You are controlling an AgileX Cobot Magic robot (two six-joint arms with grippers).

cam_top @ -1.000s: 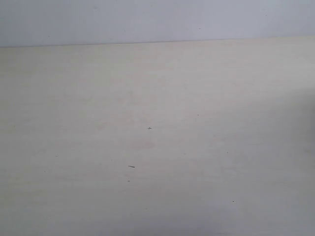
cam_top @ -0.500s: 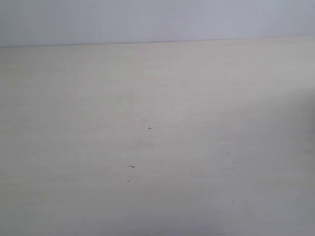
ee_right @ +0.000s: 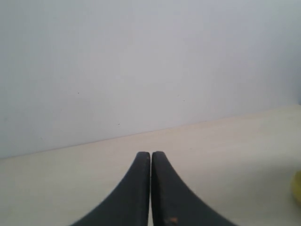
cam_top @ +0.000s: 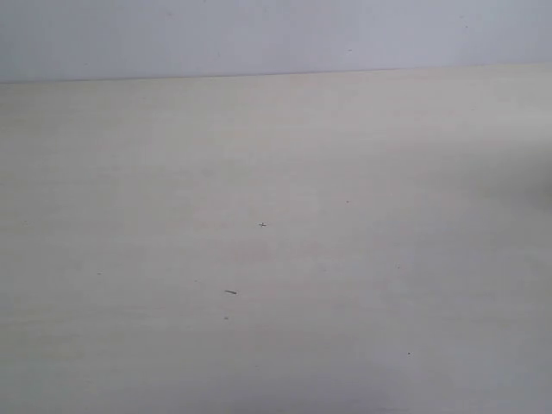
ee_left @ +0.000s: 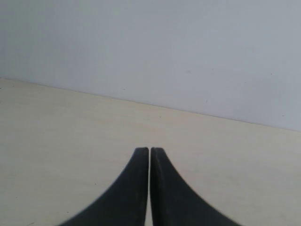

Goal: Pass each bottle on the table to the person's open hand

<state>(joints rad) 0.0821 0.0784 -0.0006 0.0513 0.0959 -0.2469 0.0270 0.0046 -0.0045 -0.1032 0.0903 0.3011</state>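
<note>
Closest to each wrist camera are two black curved fingers. The left gripper has its fingers pressed together, only a hairline slit between them, and nothing held. The right gripper is the same: fingers together, empty. Both hang above the table, apart from it.

Beyond the fingers lies the table, pale beige and bare except for a few tiny dark specks and a short dark dash nearer the camera. In the right wrist view a yellow sliver shows at the picture's edge, low over the table. It is too small to identify, though it may be one of the bottles.

Farthest off, the table ends in a straight line against a plain grey-white wall.

Almost nothing has changed over the past second. In the exterior view the specks sit exactly where they were, and only a soft shadow at the table's right edge has grown a little paler. That may mean something is moving just out of frame on that side.

No bottles can be made out for certain in any view, and no open hand appears. I cannot tell whether the handovers are finished or not yet begun. With both grippers empty, no handover seems to be under way.
</note>
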